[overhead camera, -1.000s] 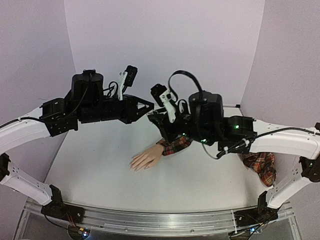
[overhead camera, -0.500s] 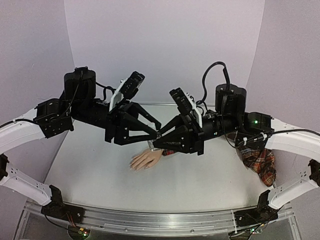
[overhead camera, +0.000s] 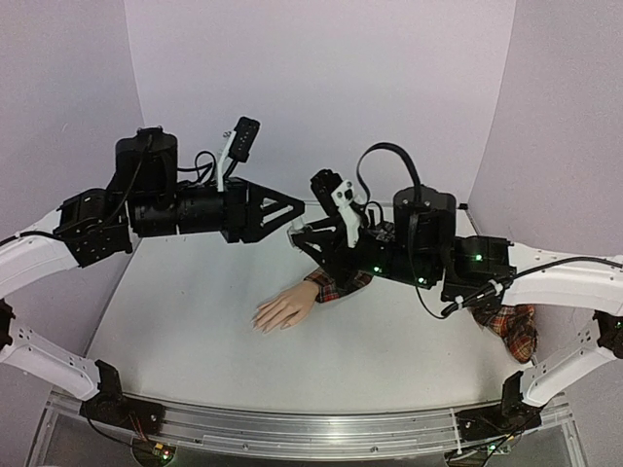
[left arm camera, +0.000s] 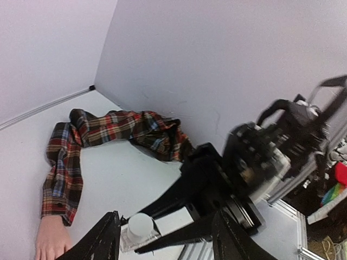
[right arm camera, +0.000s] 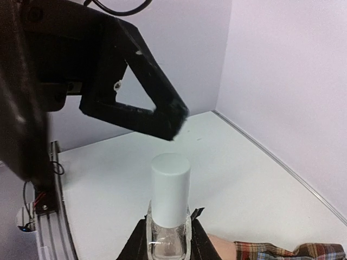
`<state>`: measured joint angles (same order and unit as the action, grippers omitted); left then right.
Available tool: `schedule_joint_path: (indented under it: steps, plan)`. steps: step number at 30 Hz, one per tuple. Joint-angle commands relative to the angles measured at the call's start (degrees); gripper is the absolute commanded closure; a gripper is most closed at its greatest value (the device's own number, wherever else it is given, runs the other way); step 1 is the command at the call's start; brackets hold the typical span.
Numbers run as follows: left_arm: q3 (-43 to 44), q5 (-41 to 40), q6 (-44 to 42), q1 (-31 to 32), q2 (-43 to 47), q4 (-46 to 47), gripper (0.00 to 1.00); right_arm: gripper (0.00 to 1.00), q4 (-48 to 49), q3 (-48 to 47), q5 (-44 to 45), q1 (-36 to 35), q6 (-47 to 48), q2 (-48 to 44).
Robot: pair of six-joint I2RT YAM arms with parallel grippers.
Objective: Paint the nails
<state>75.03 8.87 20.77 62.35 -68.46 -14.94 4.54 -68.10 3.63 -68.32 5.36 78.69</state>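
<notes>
Right now the right gripper (right arm camera: 168, 234) has its fingers closed on the glass body of a small clear bottle (right arm camera: 167, 250). It holds the bottle upright, with the white cap (right arm camera: 170, 187) standing free above the fingers. The left gripper (left arm camera: 167, 218) is spread wide and holds nothing. In its own view the cap sits between its fingers, much nearer one than the other. From the right wrist, one left fingertip (right arm camera: 172, 120) hangs just above and behind the cap, not touching it.

The pale hand (overhead camera: 285, 308) lies on the table (overhead camera: 195, 321) below both sets of fingers and well apart from them, at the end of a plaid sleeve (overhead camera: 336, 283). Its nails (overhead camera: 261, 320) are too small to make out.

The likely trouble is the cap grab. If the left fingers close off-centre, the nearer one meets the cap first and shoves the bottle sideways in the right fingers' low hold. A twist could then spin the whole bottle instead of loosening the cap, or tip it and spill onto the sleeve beneath.

No brand, label or writing is readable on the bottle or cap.
</notes>
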Motion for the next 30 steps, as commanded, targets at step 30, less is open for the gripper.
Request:
schedule_joint_path:
  steps: [30]
  plan:
    - [0.83, -12.07, 6.95, 0.04, -2.00, 1.85, 0.72, 1.00, -0.68, -10.91, 18.74, -4.84, 4.84, 7.27]
